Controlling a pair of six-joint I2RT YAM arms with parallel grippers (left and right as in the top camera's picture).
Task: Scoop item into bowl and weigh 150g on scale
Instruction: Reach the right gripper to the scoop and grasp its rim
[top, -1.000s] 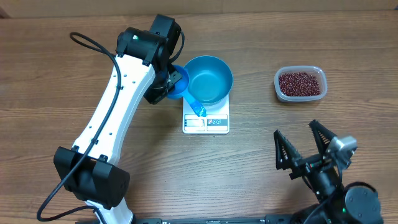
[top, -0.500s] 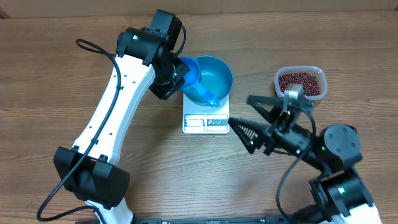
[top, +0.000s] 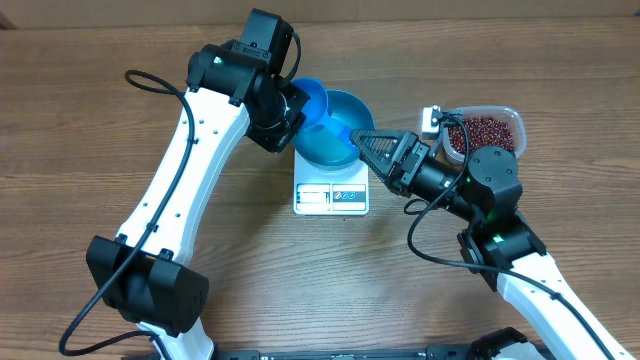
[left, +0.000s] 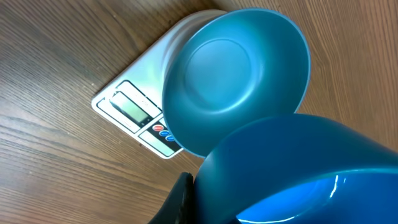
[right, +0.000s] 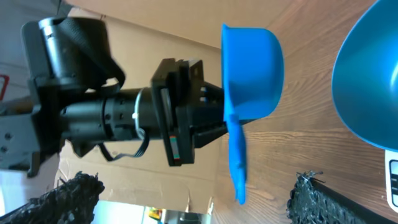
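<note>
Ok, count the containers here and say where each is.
3. The teal bowl sits on the white scale; the blue scoop is held in the left gripper beside that bowl; the clear tub of red-brown beans stands apart on the table. None appears hidden.

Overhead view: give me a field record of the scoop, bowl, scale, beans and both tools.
scoop: blue, over bowl's rim
left tool: shut on scoop
right tool: open, holding nothing, next to bowl
bowl: teal, empty, on scale
scale: white, under bowl
beans: in clear tub, apart from scale
</note>
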